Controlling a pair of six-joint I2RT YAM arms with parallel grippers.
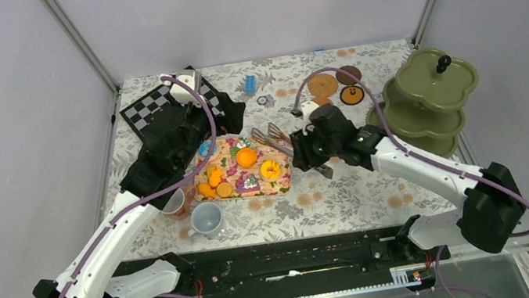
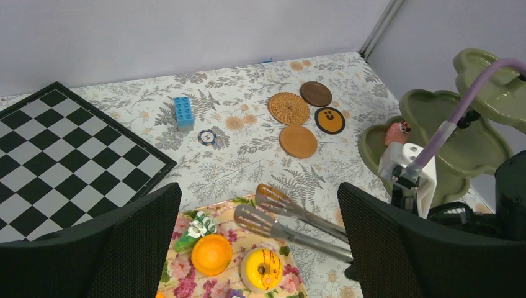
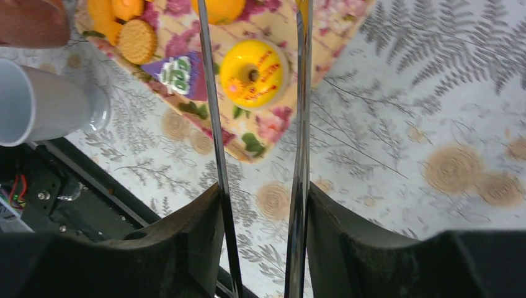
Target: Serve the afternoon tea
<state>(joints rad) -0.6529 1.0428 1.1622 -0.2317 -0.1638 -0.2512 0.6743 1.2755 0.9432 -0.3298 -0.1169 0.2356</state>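
"Over on the flower-printed mat [image 3: 268,124], which pastry looks next to be served?"

"I judge the yellow ring-shaped toy pastry with dark drizzle [image 3: 253,71], near the mat's 4 o'clock corner seen from above. The right gripper [image 3: 263,192] has its fingers about half closed on the metal tongs [image 2: 255,218], one fingertip pressing each blade."

"Which way does it lie from those fingers?"

"At 12 o'clock in the right wrist view, framed between the two blades, whose long axis runs 6 to 12. From above, though, the slotted tong heads sit past the pastry, at its 12 o'clock, by the mat's far edge. I cannot tell whether the blades are down around it or above it."

"And the other arm?"

"The left gripper [image 2: 258,189] hangs over the mat's 10 o'clock end. Its fingers are spread fully, with nothing between them. With the tongs' reach, the right arm is the nearer tool, and the olive-green tiered stand [image 1: 416,122] at the mat's 3 o'clock seems the likely destination."

"Anything to read on the bench [image 3: 403,124]?"

"No brand or lettering is legible. A round orange coaster with a black rim [image 2: 330,120] carries a drawn face. The purple wedge-shaped toy [image 3: 180,74] has green-and-white marks too blurred to read."
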